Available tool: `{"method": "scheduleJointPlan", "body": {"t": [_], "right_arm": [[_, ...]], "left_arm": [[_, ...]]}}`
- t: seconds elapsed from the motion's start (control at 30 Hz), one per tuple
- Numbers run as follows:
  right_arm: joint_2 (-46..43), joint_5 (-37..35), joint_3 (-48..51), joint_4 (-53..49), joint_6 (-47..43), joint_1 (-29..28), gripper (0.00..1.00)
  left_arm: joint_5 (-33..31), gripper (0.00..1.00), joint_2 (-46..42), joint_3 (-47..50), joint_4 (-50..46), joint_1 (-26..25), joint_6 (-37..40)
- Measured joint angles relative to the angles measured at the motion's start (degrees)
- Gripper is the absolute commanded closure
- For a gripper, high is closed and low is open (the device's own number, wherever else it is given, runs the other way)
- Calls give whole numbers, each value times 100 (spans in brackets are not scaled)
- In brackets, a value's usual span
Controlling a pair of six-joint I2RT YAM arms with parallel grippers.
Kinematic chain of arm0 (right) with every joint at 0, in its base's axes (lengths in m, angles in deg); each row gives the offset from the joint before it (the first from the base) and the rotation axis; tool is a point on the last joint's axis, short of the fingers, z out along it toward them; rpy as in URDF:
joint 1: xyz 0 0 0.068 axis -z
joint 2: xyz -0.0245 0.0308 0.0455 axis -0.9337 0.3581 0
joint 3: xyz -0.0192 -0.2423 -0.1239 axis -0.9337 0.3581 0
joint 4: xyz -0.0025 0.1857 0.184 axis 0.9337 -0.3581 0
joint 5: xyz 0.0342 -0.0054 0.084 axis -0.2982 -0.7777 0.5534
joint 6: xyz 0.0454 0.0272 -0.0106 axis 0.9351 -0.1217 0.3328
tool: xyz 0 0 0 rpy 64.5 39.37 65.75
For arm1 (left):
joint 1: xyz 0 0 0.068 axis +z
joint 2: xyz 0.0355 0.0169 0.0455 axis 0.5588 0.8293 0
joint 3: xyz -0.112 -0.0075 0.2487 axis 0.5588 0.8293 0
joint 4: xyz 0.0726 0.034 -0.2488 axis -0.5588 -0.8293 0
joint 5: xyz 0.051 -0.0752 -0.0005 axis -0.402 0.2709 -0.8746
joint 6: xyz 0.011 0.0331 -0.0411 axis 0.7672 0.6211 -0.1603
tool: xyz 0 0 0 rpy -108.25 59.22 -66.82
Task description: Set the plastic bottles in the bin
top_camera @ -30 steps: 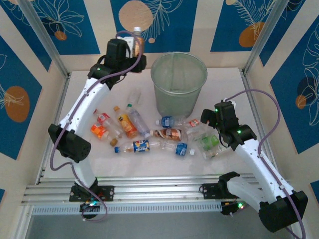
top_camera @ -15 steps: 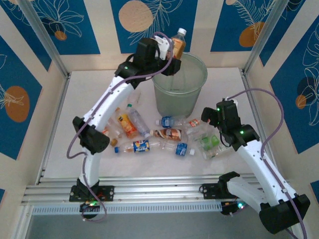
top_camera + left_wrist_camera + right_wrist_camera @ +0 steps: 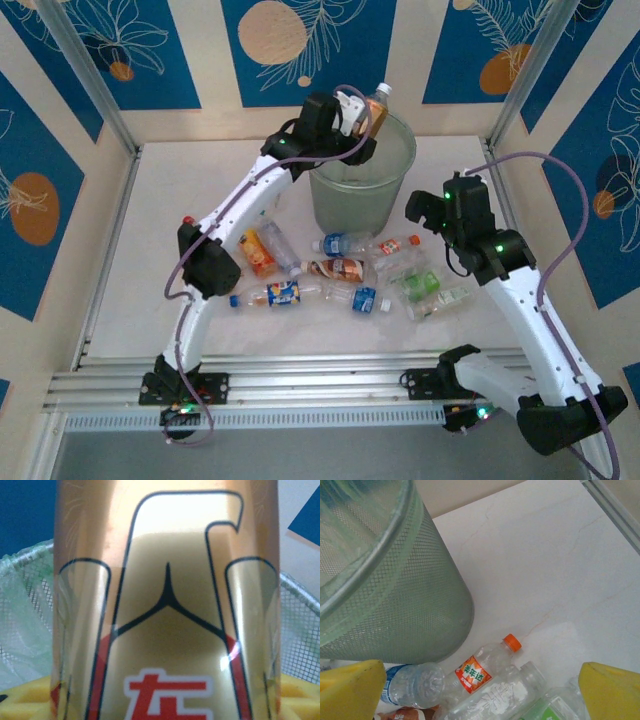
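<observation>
A: From above, how many of each?

B: One round, tapered, grey-green mesh bin (image 3: 360, 200) stands at the far middle of the pale counter (image 3: 200, 180). There are two arms. The left hand (image 3: 365, 122) is over the bin's rim, clamped on one clear plastic bottle with a brown label and white cap (image 3: 377, 105), which it holds tilted above the opening.

A: And the loose ones?

B: I count at least ten in the heap of plastic bottles (image 3: 335, 268) lying on the counter just in front of the bin. Their labels are orange, blue, brown and green. The heap is crowded, so the count may be short. The right hand (image 3: 420, 212) hovers over the heap's right end with its jaws spread wide and nothing in them.

A: Left wrist camera?

B: One bottle, right against the lens. Its gold-brown label has a white panel outlined in black, with red characters below. Two yellow pads (image 3: 25, 700) flank it at the lower corners. The bin's mesh rim shows behind on both sides.

A: Right wrist camera?

B: Two yellow pads (image 3: 350, 690), far apart, clamping nothing. The bin's mesh wall is at the upper left. Five bottles show below:
- an orange-capped bottle (image 3: 485, 667) just beside the bin's foot
- a blue-labelled bottle (image 3: 412, 685)
- a crumpled clear bottle (image 3: 495, 700)
- a green label (image 3: 545, 714) at the lower edge
- a brown sliver (image 3: 405, 714), also at the lower edge
</observation>
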Motion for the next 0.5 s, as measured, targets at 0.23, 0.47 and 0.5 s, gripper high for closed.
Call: {"method": "scheduleJointPlan", "body": {"t": [0.23,0.47,0.5], "right_arm": [[175,4,-181,-122,44,-4,1],[188,-2,-181,-269,90,-4,1],[188,-4,-181,-289,92,-4,1]], "left_arm": [[-52,41,116,-59,-175,0,584],[-262,40,422,-68,-407,0,1029],[-275,40,470,-68,-426,0,1078]]}}
